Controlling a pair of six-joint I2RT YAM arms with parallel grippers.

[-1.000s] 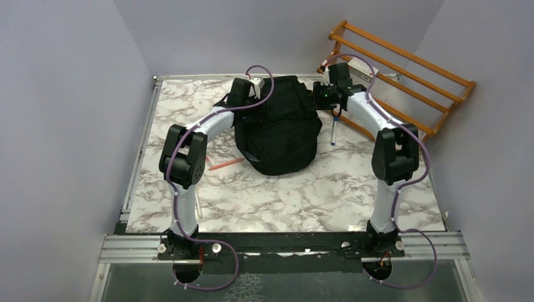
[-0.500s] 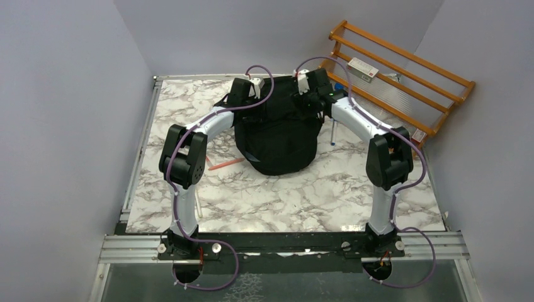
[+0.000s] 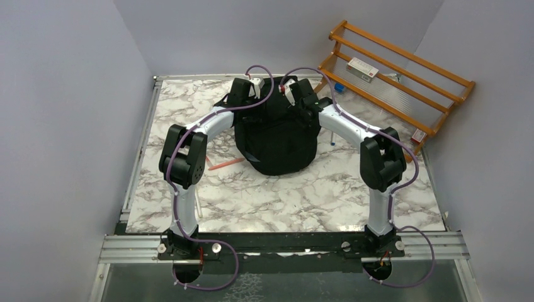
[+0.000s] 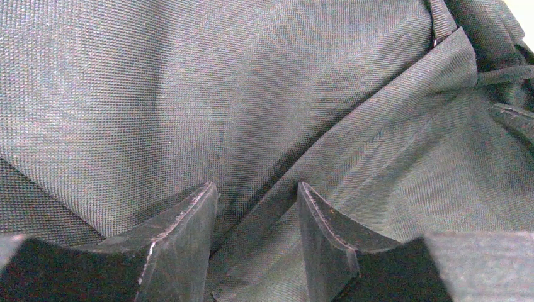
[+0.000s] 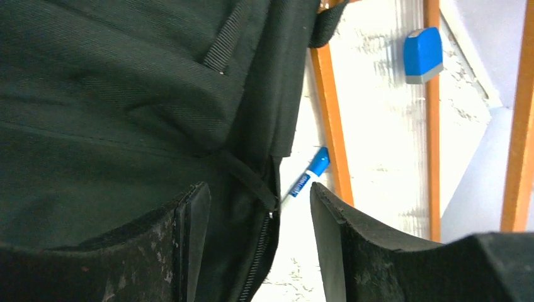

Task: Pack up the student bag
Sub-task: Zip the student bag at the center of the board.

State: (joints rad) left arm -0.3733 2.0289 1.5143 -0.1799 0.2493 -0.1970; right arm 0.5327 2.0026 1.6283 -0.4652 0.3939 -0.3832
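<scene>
Worktop (image 3: 283,201): marbled.
Student bag (image 3: 277,141): black, at the middle of the far edge.
Rack (image 3: 403,69): orange wood, at the far right corner.
Left fingers (image 4: 182,239): apart, against bag fabric.
Right fingers (image 5: 334,239): apart, over the bag's zip edge.
Pen (image 5: 308,173): blue-capped, just beside the bag.

White-and-black left arm (image 3: 211,119) arched forward — black two-finger left gripper (image 4: 255,217) held jaws parted; right arm (image 3: 346,126) mirrored it, right gripper (image 5: 258,220) jaws parted too.
</scene>
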